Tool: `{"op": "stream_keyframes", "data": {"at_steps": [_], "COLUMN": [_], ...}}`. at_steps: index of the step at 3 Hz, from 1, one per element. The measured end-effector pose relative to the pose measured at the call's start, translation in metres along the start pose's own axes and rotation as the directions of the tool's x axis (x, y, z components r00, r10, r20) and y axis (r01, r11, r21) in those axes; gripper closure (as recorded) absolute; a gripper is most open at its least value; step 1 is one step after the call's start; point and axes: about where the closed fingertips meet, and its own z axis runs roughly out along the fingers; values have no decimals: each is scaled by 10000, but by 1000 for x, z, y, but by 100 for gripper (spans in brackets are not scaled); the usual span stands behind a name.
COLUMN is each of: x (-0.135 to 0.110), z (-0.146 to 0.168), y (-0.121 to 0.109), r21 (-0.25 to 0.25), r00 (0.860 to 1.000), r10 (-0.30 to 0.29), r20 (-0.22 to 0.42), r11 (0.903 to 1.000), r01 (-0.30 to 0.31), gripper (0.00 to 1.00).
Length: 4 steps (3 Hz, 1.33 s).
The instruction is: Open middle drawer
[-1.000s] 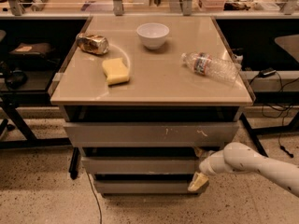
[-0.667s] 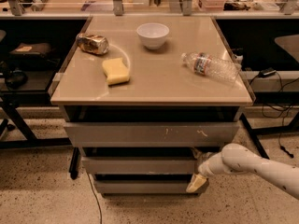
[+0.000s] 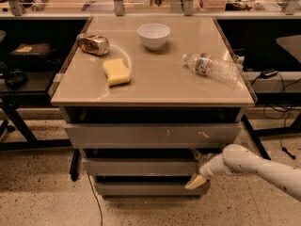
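Three grey drawer fronts sit stacked under the tan tabletop [image 3: 155, 86]. The middle drawer [image 3: 138, 166] is a plain flat grey panel, between the wide scratched top drawer [image 3: 150, 135] and the narrow bottom drawer [image 3: 146, 188]. The middle one stands a little further out than the bottom one. My gripper [image 3: 196, 169] reaches in from the right on a white arm [image 3: 256, 166] and sits at the right end of the middle drawer's front, against the panel. A tan tip of it hangs just below the panel's lower edge.
On the tabletop lie a crushed can [image 3: 93, 44], a yellow sponge [image 3: 116, 71], a white bowl [image 3: 154, 35] and a plastic bottle [image 3: 211, 67]. Black table legs [image 3: 19, 124] stand at the left, and cables [image 3: 277, 112] trail at the right. Speckled floor lies in front.
My gripper has edged very slightly left at the right end of the middle drawer's front. The drawers and the tabletop objects have not moved.
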Motion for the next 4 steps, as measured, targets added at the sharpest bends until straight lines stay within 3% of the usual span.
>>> {"op": "stream_keyframes", "data": {"at_steps": [2,3,4], "x": [-6,-7,-7], "z": [-8,-11,-11], "y": [-2,-3,-3], "r21": [-1,-1,-2], "r00": [10000,10000,10000], "r10": [0,0,0], "r20": [1,1,1], "r11": [10000,10000,10000], "r01": [0,0,0], "gripper": [66,63,38]}}
